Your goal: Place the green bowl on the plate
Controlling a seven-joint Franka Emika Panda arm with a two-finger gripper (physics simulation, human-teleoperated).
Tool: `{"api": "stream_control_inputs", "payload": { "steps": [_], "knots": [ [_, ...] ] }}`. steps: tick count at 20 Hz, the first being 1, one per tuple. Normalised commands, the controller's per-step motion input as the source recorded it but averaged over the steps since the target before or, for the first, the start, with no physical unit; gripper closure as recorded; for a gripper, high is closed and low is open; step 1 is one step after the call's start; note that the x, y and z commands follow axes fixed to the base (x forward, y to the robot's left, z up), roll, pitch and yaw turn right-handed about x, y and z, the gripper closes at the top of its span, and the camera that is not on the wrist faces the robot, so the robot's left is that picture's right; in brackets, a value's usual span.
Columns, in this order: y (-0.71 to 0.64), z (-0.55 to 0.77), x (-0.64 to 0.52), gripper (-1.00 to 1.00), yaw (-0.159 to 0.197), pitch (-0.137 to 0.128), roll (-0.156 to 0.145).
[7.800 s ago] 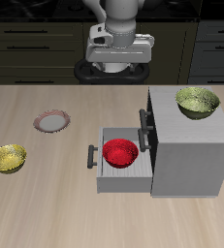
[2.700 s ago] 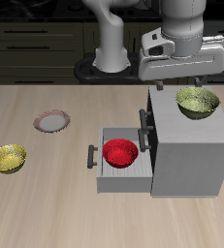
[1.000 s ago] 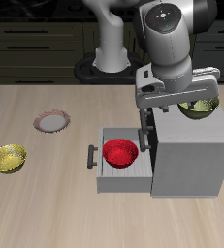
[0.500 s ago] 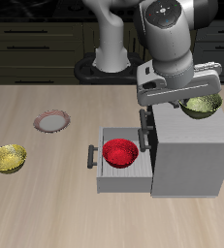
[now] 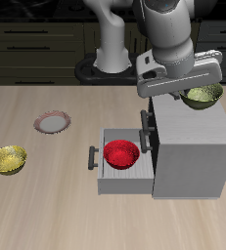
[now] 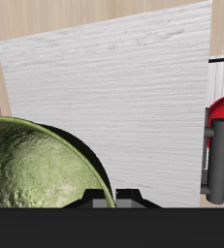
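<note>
I'm holding the hand (image 5: 196,86) above the grey cabinet (image 5: 193,146), and it looks to be gripping the green bowl (image 5: 203,96) by its rim, raised off the cabinet top. The wrist view is showing me the bowl's shadow underneath; only the exterior view is giving me the plate (image 5: 52,123), well apart on the tabletop (image 5: 46,205), and the whole red bowl (image 5: 121,153) in the open drawer.

The Franka arm (image 5: 168,34) shows smooth, rounded segments in glossy pale grey and white, with darker grey bands where the joints meet. Its white column (image 5: 112,39) rises from a round black base (image 5: 103,70). The gripper (image 5: 188,86) has a wide, boxy, light grey body with a dark underside. In the wrist view, only dark, angular edges of the gripper's own housing and its two fingertips show. No cables or markings are legible.
</note>
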Motion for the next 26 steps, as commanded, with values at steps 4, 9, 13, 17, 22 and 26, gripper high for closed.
{"api": "stream_control_inputs", "payload": {
  "steps": [4, 9, 13, 17, 22, 26],
  "knots": [
    [-0.21, 0.18, -0.22, 1.0, 0.025, -0.044, -0.019],
    [-0.26, 0.03, -0.23, 1.0, 0.013, -0.017, -0.012],
    [-0.37, 0.01, -0.18, 1.0, 0.005, -0.015, -0.045],
    [-0.43, 0.02, -0.17, 1.0, -0.019, -0.009, -0.059],
    [-0.36, 0.02, -0.16, 1.0, -0.011, -0.018, -0.045],
    [-0.49, 0.0, -0.26, 1.0, -0.012, -0.01, -0.056]
  ]
}}
